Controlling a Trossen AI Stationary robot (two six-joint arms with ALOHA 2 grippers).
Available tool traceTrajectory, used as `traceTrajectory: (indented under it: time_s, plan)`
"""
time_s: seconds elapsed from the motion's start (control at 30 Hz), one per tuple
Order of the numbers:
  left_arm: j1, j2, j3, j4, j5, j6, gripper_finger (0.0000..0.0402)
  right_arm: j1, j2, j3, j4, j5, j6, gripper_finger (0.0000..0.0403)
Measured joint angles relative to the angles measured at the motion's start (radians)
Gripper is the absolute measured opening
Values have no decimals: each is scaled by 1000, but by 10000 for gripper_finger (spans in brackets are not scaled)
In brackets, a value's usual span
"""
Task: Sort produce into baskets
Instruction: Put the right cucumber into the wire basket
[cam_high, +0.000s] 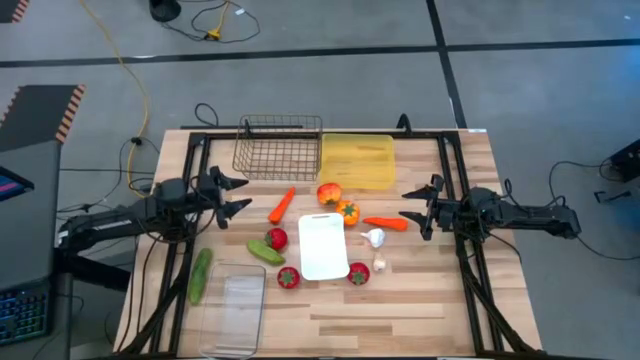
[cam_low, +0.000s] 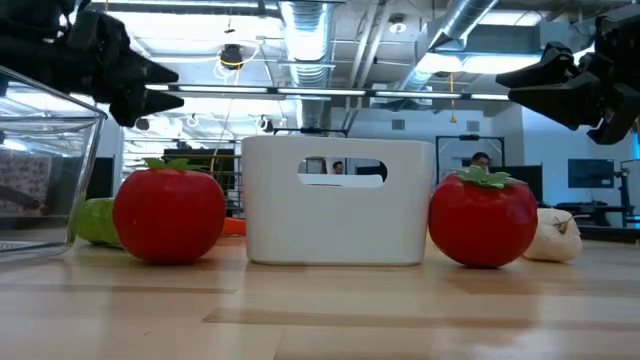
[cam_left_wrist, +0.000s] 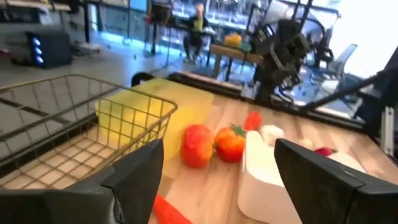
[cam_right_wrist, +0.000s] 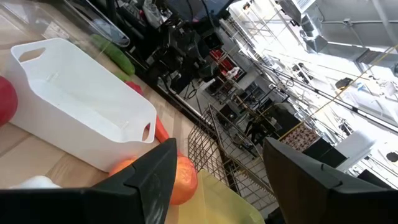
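Note:
My left gripper (cam_high: 232, 195) is open and empty above the table's left side, near an orange carrot (cam_high: 281, 205). My right gripper (cam_high: 412, 207) is open and empty on the right, near the other carrot (cam_high: 385, 223). The white tray (cam_high: 323, 245) stands in the middle, with an apple and a pepper (cam_high: 337, 202) just beyond it. Three red fruits (cam_high: 277, 238) (cam_high: 288, 277) (cam_high: 359, 273), two cucumbers (cam_high: 266, 251) (cam_high: 201, 275) and garlic bulbs (cam_high: 374, 237) (cam_high: 380, 265) lie on the table around it. The wire basket (cam_high: 277, 147) and yellow tray (cam_high: 357, 160) stand at the far edge, the clear tub (cam_high: 232, 310) at the near left.
Black frame rails (cam_high: 452, 180) run along both sides of the wooden table. In the low view two red fruits (cam_low: 168, 213) (cam_low: 482, 218) flank the white tray (cam_low: 338, 200). People show in the room beyond the table.

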Motion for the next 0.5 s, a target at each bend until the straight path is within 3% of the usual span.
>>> traceTrajectory:
  time_s: [0.5]
  plan:
    - [0,549,361,-361,219,213,288,0,0,0,3,0,-1,265]
